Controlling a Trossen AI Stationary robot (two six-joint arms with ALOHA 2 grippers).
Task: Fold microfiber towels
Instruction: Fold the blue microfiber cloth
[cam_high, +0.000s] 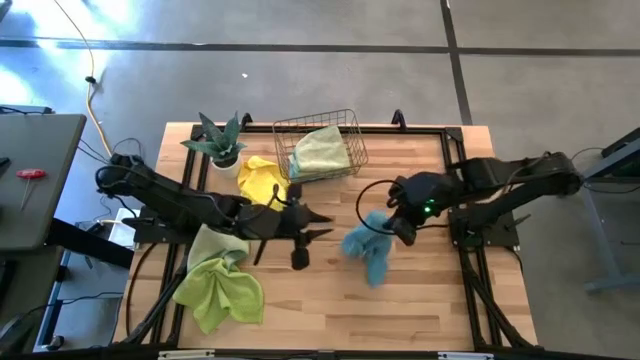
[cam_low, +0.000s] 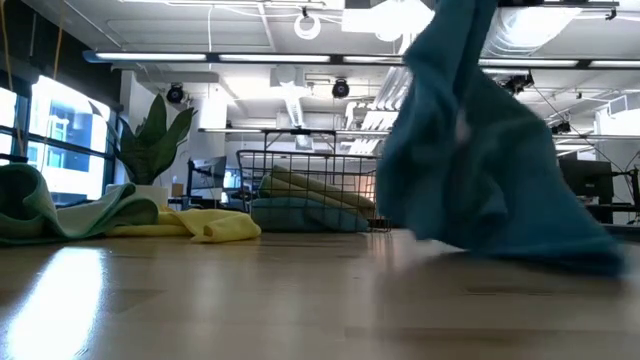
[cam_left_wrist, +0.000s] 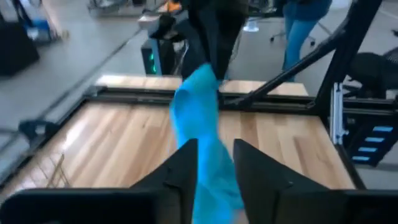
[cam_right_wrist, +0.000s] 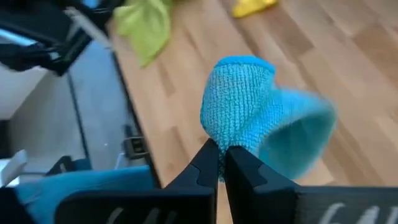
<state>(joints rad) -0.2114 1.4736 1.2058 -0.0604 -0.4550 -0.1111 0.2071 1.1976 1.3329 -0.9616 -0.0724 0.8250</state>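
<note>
The right gripper (cam_right_wrist: 221, 163) is clamped on a fold of the blue towel (cam_high: 368, 250), lifting it so the cloth hangs in a bunch with its lower part on the table (cam_high: 420, 290), right of the basket (cam_high: 318, 147) and nearer the front edge. In the right wrist view the two fingers (cam_right_wrist: 205, 163) meet tightly on the bunched blue fabric. The left gripper (cam_high: 308, 228) sits just left of the blue towel, apart from it, its fingers (cam_left_wrist: 186, 165) spread and holding nothing; through the gap in the left wrist view the blue towel (cam_left_wrist: 202, 124) hangs from the other arm.

The basket, at the table's far edge, holds a folded sage towel (cam_high: 322, 150). A yellow towel (cam_high: 260, 180) lies crumpled just left of the basket, touching it. A potted plant (cam_high: 222, 142) stands further left of the basket, beside the yellow towel. Two green towels (cam_high: 220, 285), one pale and one lime, lie heaped well left of the basket toward the front corner, under the left arm.

In the low view the blue towel (cam_low: 480, 140) fills the foreground, with the basket (cam_low: 310, 190) behind.
</note>
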